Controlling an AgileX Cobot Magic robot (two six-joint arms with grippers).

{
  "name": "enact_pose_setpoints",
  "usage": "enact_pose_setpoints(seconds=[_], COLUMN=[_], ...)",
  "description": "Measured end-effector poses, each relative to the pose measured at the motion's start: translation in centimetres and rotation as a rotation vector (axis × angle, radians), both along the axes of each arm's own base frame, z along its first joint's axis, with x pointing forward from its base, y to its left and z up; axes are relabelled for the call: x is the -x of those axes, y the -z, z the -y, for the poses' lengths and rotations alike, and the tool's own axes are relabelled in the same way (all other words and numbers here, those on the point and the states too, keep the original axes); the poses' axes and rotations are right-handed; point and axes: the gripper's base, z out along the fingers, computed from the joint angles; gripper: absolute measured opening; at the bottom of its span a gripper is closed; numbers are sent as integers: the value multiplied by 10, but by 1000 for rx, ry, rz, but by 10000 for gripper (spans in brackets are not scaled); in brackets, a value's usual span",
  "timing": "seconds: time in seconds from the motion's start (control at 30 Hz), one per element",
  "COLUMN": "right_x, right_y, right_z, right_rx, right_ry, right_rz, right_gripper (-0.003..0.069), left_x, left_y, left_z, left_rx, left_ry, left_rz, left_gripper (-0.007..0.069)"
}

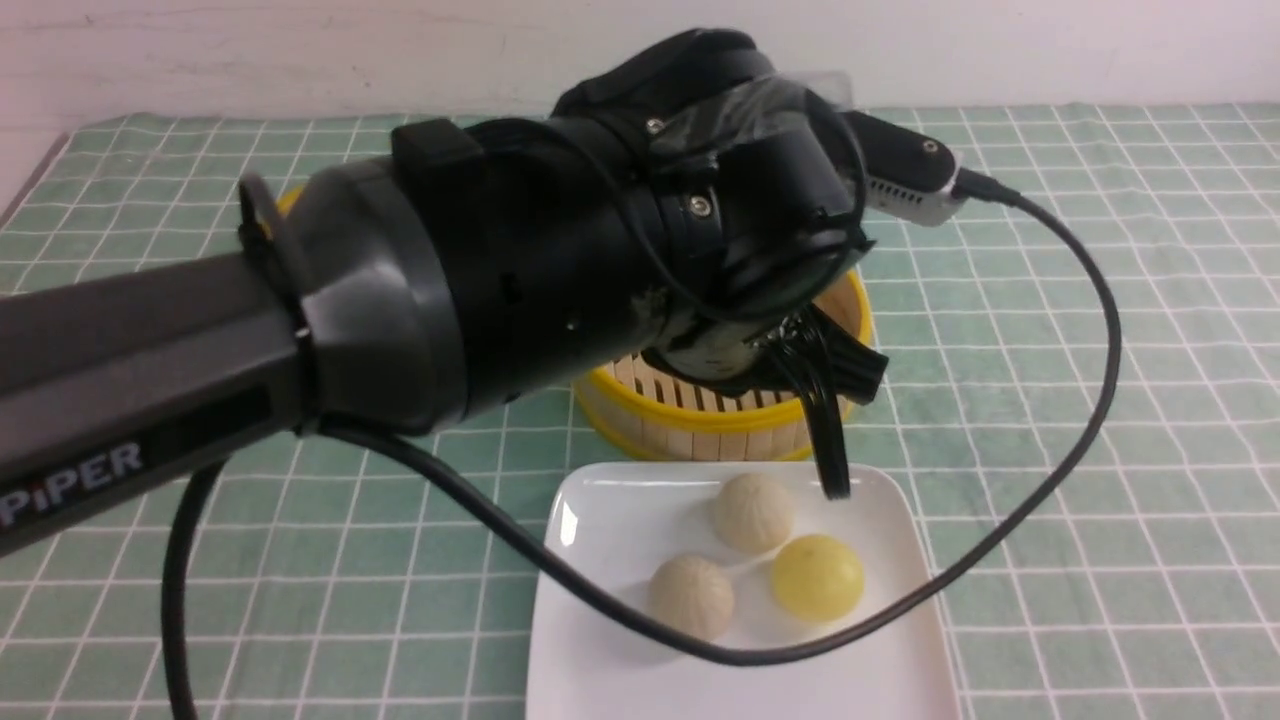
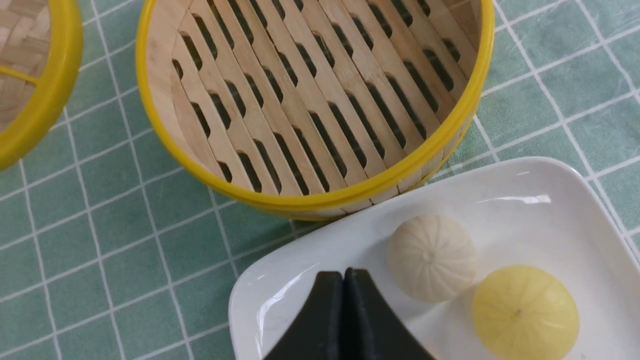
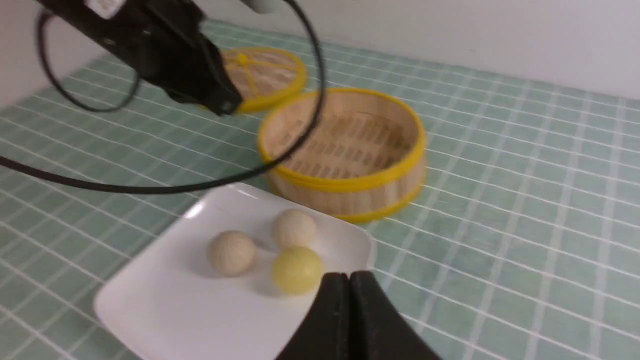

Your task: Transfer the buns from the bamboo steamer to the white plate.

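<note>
Three buns lie on the white plate (image 1: 610, 520): two cream pleated buns (image 1: 752, 512) (image 1: 691, 596) and a yellow one (image 1: 817, 577). Behind the plate the bamboo steamer (image 1: 700, 420) stands with its slatted floor (image 2: 310, 100) bare. My left gripper (image 1: 835, 485) hangs shut over the plate's far edge, holding nothing. In the left wrist view its fingertips (image 2: 345, 274) meet beside a cream bun (image 2: 432, 257) and the yellow bun (image 2: 525, 312). My right gripper (image 3: 348, 276) is shut and empty, held high in front of the plate; it is out of the front view.
The woven yellow-rimmed lid (image 3: 265, 75) lies on the green checked cloth beyond the steamer (image 3: 345, 182). The left arm's black cable (image 1: 700, 650) loops low across the plate's front. The left arm (image 1: 450, 270) blocks much of the front view.
</note>
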Motion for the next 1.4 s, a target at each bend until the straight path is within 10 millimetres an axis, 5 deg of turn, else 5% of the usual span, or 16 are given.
enact_pose_setpoints(seconds=[0.27,0.87,1.13,1.4], right_x=[-21,-22,-22,-28], right_y=[35,35,37,87], right_z=[-18,-19,-19,-12], right_rx=[27,25,25,52], right_ry=[-76,-75,-72,160], right_rz=[24,44,43,-13], right_gripper=[-8,2,6,13], left_x=[2,6,11,12], left_y=[2,5,-11,-13], left_z=[1,-5,-13,-15], left_rx=[0,-63,-17,-25], left_ry=[18,-4,-25,-14], left_rz=[-28,-79,-68,-60], left_gripper=[5,9,9,9])
